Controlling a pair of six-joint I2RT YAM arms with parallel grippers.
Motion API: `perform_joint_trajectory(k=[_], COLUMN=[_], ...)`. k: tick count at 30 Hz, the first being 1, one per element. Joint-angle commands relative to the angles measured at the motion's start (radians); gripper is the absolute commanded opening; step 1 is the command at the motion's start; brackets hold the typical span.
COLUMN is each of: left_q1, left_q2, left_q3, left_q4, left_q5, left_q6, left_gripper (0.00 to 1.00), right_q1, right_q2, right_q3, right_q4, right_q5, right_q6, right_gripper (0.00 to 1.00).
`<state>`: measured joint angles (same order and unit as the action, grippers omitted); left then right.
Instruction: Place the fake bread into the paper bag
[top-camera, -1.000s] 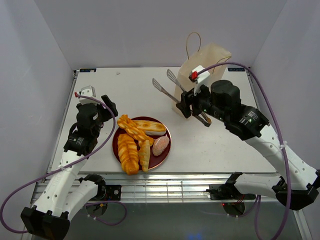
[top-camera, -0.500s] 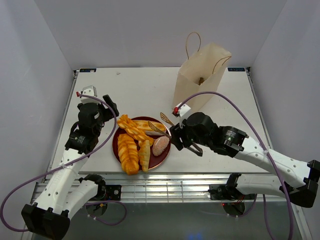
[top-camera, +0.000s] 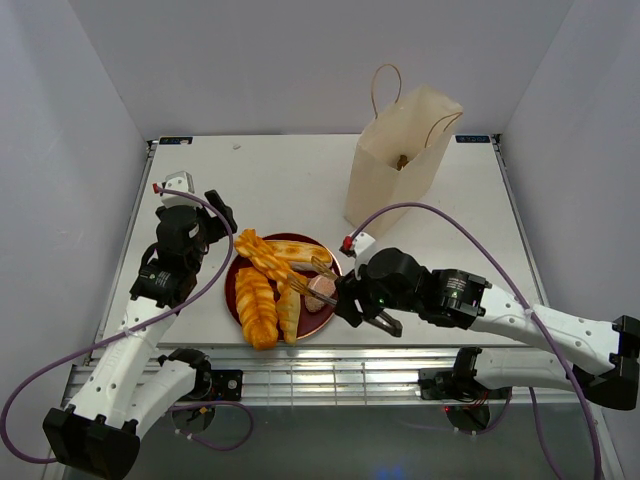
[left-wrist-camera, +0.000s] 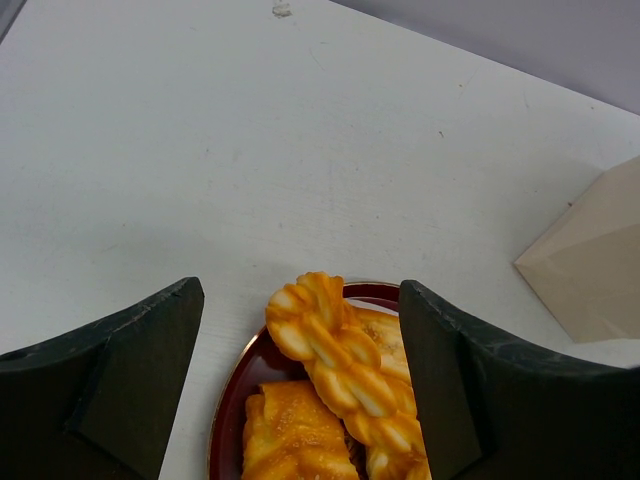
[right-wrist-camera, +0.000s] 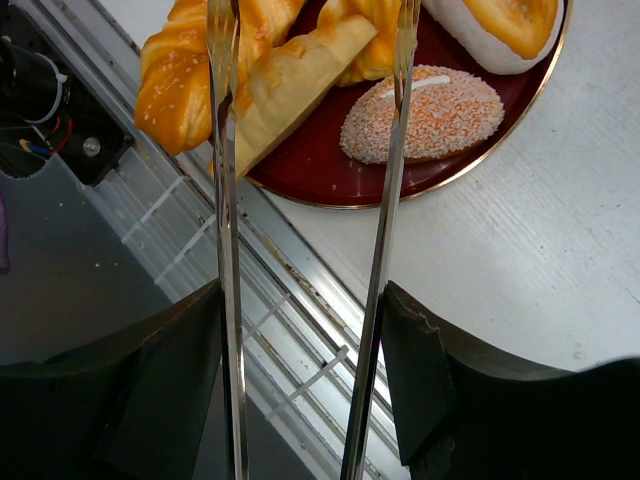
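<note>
Left gripper (top-camera: 219, 214) wide open, empty. Fake bread (top-camera: 268, 288) just ahead of those jaws: glossy golden-orange braids, pale roll, speckled pinkish-brown oval, heaped on dark red plate (top-camera: 331, 303). Right gripper (right-wrist-camera: 300, 335) clamped on metal tongs (right-wrist-camera: 222, 200), blades apart over bread ahead. Paper bag (top-camera: 395, 185) upright, well beyond both.

Golden-orange braided bread (top-camera: 257, 308) (dark red plate (right-wrist-camera: 300, 165)).

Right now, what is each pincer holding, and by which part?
The right pincer grips the metal tongs around the middle of their arms; the left pincer is open, holding nothing.
</note>
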<state>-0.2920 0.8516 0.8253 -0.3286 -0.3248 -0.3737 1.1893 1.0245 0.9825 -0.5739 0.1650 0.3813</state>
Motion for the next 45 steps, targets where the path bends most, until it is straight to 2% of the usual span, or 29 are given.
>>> perform_joint_trajectory(k=[1, 8, 15, 22, 42, 45], left_q1=[-0.004, -0.004, -0.004, -0.006, -0.004, -0.004], left_q2=[0.000, 0.006, 0.010, 0.004, 0.003, 0.001], left_q3=[-0.009, -0.009, -0.009, -0.009, -0.009, -0.008], left_q4=[0.016, 0.017, 0.016, 0.017, 0.017, 0.017], left_q5=[0.006, 0.007, 0.015, 0.026, 0.036, 0.036], left_q6=[0.002, 0.002, 0.002, -0.001, -0.001, -0.002], left_gripper=[0.89, 0.89, 0.89, 0.89, 0.89, 0.89], right_q1=[0.027, 0.059, 0.081, 0.116, 0.119, 0.119], right_q2=[-0.009, -0.007, 0.008, 0.059, 0.171, 0.166], right_q3=[-0.016, -0.024, -0.074, -0.071, -0.054, -0.054], right_q4=[0.043, 0.014, 0.080, 0.082, 0.138, 0.131], right_q5=[-0.019, -0.018, -0.042, -0.030, 0.007, 0.025], right_q6=[0.047, 0.174, 0.217, 0.231, 0.237, 0.234], right_gripper=[0.66, 0.65, 0.65, 0.65, 0.65, 0.62])
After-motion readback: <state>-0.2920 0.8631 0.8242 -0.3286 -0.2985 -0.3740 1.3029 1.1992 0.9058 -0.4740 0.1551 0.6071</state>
